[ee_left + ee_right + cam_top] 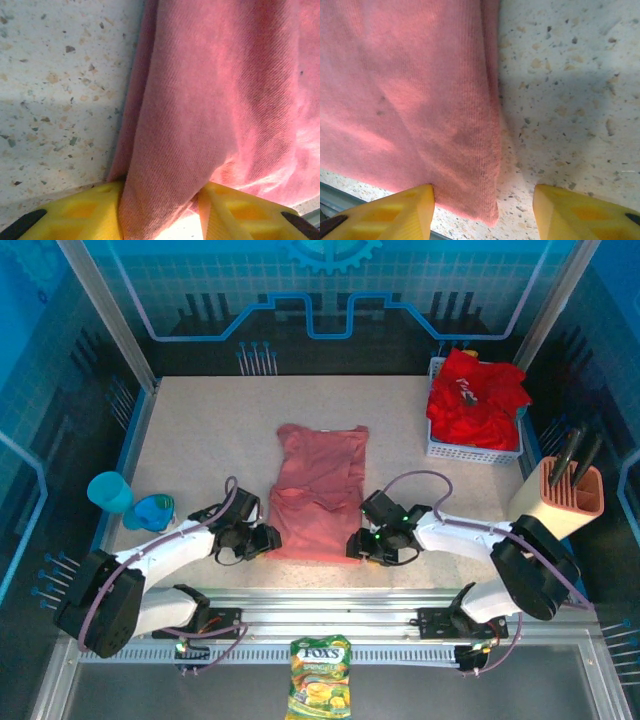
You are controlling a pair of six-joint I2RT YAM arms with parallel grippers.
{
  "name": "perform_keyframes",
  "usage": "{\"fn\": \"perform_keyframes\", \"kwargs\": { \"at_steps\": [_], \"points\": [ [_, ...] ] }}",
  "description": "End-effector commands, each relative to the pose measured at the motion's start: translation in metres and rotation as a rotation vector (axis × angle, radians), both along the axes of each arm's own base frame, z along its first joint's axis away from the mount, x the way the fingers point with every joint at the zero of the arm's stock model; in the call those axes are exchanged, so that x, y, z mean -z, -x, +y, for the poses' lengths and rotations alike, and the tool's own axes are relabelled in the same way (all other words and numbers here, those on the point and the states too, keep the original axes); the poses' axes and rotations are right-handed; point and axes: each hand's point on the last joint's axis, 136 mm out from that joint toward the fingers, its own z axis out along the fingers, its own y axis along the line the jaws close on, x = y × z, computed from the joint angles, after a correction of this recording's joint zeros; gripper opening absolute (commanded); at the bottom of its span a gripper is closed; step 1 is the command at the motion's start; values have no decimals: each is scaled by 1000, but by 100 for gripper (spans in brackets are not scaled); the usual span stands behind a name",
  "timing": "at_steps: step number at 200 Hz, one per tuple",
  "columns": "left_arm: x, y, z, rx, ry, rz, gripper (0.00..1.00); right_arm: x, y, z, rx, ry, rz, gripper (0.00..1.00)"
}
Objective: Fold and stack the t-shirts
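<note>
Speckled worktop (pixel 200 440) holds the pink shirt (pixel 318 490) flat, my left pincer (pixel 264 538) part open around its near-left hem corner and my right pincer (pixel 360 543) open astride the near-right one, so both corners can lift evenly for folding.

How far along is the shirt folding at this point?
Done: the pink shirt lies flat on the table, its sides seemingly folded in. Under way: the left gripper stands part open around its near left corner; the right gripper stands open around the near right corner. Left: fold it over, then fold the red shirts heaped in the basket and stack all.
</note>
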Motion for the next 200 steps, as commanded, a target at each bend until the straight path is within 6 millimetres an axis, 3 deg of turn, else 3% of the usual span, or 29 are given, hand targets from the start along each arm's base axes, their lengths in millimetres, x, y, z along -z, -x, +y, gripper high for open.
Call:
{"fn": "perform_keyframes", "kwargs": {
  "at_steps": [1,42,82,119,137,156,200],
  "points": [
    [4,5,7,12,-34,17,42,-2,12,25,-55,-69,54,55],
    [11,9,13,25,-80,43,42,-11,11,31,-69,-66,55,55],
    [14,5,7,23,-56,46,41,2,14,30,-58,-55,69,51],
    [19,6,3,17,-32,59,34,8,14,26,-48,-38,55,47],
    [19,9,5,16,-34,64,27,10,15,21,-42,-20,45,40],
    [14,10,4,14,-26,59,14,7,12,18,-46,-16,16,28],
    [-1,16,1,7,3,46,3,-2,10,6,-51,9,-44,4]
  ]
}}
